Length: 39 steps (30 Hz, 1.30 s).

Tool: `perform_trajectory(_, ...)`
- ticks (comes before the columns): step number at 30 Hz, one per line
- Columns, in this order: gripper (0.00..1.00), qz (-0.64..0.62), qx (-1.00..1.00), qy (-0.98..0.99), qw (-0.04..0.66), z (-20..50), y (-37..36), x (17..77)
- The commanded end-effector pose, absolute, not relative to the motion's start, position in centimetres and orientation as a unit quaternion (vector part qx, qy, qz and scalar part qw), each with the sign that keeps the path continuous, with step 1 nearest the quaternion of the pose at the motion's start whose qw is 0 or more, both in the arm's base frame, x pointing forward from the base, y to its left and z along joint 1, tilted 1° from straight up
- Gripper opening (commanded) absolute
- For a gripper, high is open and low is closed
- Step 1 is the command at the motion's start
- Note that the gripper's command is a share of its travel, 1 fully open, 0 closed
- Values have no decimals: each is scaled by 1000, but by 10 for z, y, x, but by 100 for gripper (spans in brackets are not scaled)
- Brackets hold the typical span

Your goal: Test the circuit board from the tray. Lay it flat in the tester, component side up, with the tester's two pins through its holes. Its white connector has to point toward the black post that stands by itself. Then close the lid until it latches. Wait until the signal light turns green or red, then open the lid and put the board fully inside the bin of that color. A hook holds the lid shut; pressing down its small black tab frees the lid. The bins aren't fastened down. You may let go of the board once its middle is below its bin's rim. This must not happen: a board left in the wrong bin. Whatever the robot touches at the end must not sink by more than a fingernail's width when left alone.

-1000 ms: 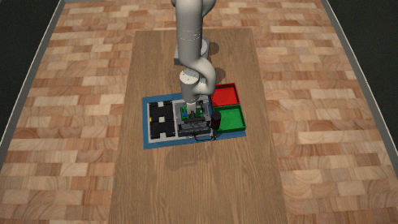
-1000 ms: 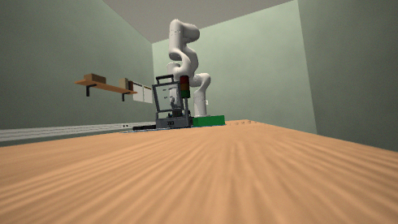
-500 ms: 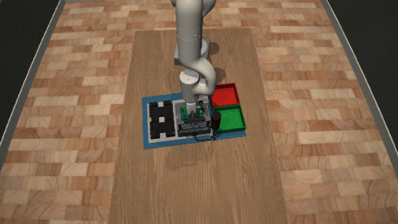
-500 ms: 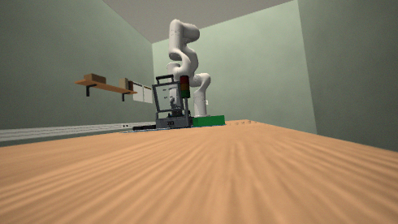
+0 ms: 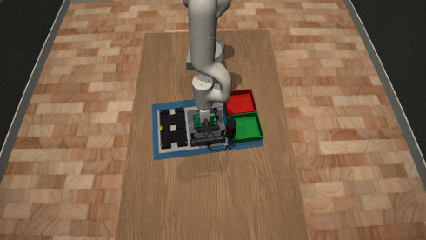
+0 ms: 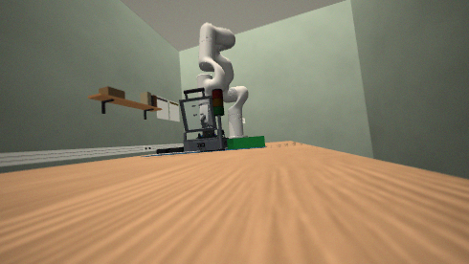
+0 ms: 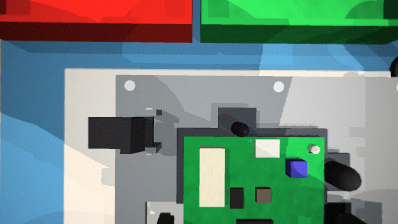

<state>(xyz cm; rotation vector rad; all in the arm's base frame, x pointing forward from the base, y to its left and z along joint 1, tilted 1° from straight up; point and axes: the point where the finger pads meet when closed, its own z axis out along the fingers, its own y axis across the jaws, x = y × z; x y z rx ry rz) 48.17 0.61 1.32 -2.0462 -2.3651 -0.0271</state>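
So your gripper (image 5: 206, 122) is wide open right over the tester (image 5: 209, 141) (image 6: 205, 143) (image 7: 145, 175), nothing in its grip. The circuit board (image 5: 209, 123) (image 7: 255, 175) is sitting in the tester, component side up, with one pin poking through near the white connector (image 7: 267, 148). Your lid (image 6: 198, 115) stands raised, and the green bin (image 5: 246, 127) (image 6: 246, 142) (image 7: 300, 32) is next to the red bin (image 5: 240, 102) (image 7: 95, 31).
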Motion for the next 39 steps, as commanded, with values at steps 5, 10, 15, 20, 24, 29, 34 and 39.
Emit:
perform_trajectory(5,100,-9,-654,-756,6,14,6,483)
perform_trajectory(10,100,-9,-654,-756,6,14,6,483)
perform_trajectory(15,100,-9,-654,-756,6,14,6,483)
perform_trajectory(20,100,-9,-654,-756,6,17,6,483)
perform_trajectory(24,100,-9,-654,-756,6,28,6,483)
perform_trajectory(29,100,-9,-654,-756,6,57,5,482)
perform_trajectory(34,100,-9,-654,-756,6,82,5,482)
perform_trajectory(39,100,-9,-654,-756,6,132,3,482)
